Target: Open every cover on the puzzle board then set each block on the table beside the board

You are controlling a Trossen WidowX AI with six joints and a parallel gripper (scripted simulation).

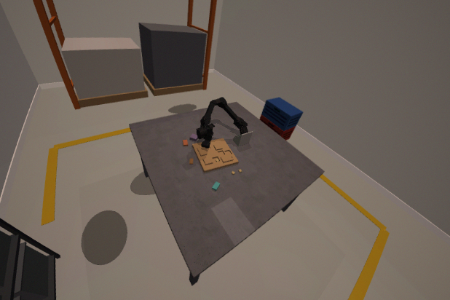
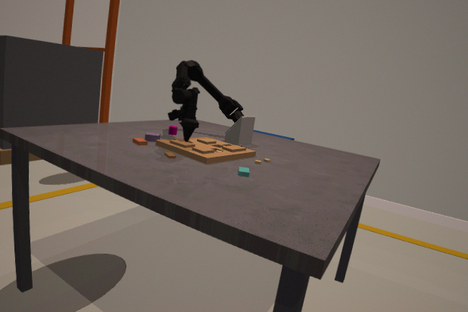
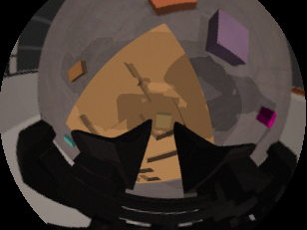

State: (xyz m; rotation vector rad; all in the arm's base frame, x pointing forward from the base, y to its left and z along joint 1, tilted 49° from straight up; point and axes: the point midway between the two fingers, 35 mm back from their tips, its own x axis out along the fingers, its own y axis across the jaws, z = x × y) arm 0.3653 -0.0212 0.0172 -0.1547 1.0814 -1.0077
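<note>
Your puzzle board (image 1: 215, 154) (image 2: 209, 147) (image 3: 150, 106) is lying flat on the table (image 1: 255, 177) (image 2: 212, 188), one corner pointing toward the exterior camera; its long axis isn't showing clearly. Your gripper (image 1: 205, 145) (image 2: 186, 140) (image 3: 162, 122) is hovering low over it, fingers standing parted.

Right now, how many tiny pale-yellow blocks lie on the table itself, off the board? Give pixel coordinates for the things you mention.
2: a nearer block (image 1: 233, 172) (image 2: 257, 162) beside the teal block (image 1: 215, 186) (image 2: 243, 172) (image 3: 69, 140), and a farther block (image 1: 240, 170) (image 2: 266, 160) just past it. The arm (image 1: 208, 113) (image 2: 213, 89) might hide others.

Gray table (image 1: 262, 166) (image 2: 212, 191) (image 3: 115, 29): puzzle board (image 1: 204, 167) (image 2: 207, 160) (image 3: 171, 54), purple, magenta, orange, brown, teal blocks, two tiny tan pieces.
</note>
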